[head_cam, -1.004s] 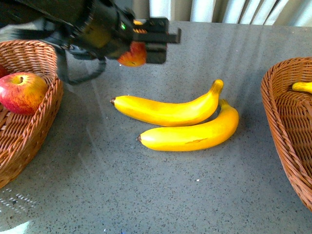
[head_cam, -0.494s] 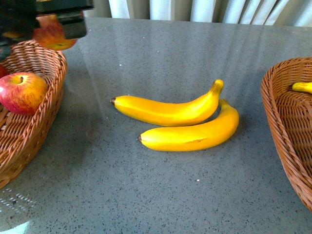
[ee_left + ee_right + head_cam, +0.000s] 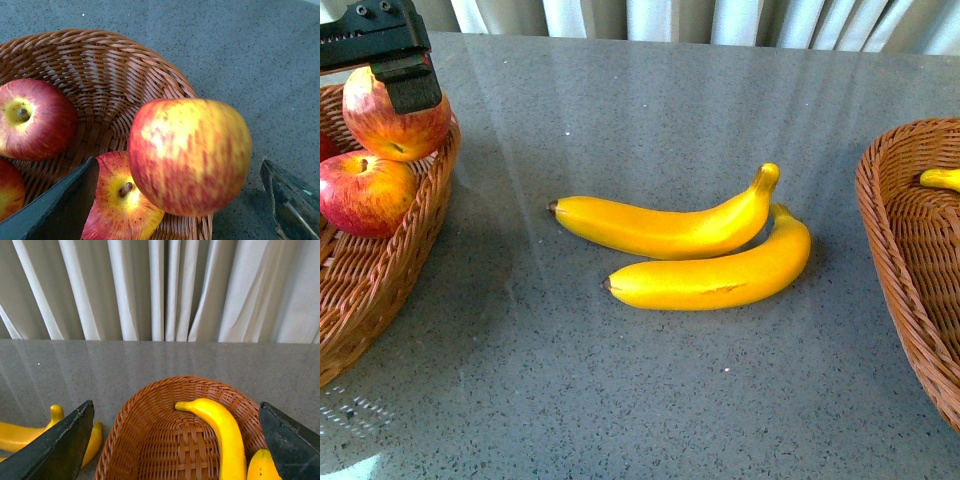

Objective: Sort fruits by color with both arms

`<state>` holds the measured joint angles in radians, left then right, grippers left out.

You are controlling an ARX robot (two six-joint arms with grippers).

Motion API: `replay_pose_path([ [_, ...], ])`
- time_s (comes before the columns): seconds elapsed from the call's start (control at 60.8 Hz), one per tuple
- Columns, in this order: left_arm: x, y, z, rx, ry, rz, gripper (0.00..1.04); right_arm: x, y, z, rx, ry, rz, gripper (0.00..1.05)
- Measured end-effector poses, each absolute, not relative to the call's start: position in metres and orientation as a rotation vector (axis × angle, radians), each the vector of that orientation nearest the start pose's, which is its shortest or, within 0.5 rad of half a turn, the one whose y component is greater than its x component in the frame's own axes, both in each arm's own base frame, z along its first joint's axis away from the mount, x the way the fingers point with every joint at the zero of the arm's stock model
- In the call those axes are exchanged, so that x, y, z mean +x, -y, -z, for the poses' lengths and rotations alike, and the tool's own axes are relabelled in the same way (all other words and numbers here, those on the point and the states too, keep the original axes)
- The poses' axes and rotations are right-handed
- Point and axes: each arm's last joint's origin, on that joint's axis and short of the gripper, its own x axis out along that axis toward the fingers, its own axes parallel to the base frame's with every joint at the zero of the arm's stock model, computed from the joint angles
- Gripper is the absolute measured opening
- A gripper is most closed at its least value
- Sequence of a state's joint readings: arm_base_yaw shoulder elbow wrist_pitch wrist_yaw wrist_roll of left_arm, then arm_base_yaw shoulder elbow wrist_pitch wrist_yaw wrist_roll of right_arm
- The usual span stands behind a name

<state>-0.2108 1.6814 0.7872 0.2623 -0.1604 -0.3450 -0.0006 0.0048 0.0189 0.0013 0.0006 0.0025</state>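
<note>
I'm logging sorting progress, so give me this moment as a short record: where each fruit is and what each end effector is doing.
left end effector: fingers either side of just-released apple over the left basket rim; gripper open
sorted apples: three in left basket
loose bananas: two on table, side by side, stem ends touching
right end effector: open, empty, above right basket
sorted bananas: two in right basket
</note>
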Motion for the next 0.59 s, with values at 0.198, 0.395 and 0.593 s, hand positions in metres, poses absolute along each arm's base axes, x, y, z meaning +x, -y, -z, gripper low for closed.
replay_pose_path([
  [0.198, 0.31, 0.061, -0.168, -0.233, -0.575, -0.045, 0.96, 0.097, 0.0, -0.17, 0.003, 0.015, 0.001, 0.96],
  [0.395, 0.276, 0.04, -0.177, -0.262, -0.529, -0.035, 0.96, 0.097, 0.0, -0.17, 0.002, 0.015, 0.001, 0.96],
  [0.593, 0.226, 0.027, -0.19, -0.287, -0.438, 0.035, 0.96, 0.097, 0.0, -0.17, 0.002, 0.015, 0.001, 0.96],
])
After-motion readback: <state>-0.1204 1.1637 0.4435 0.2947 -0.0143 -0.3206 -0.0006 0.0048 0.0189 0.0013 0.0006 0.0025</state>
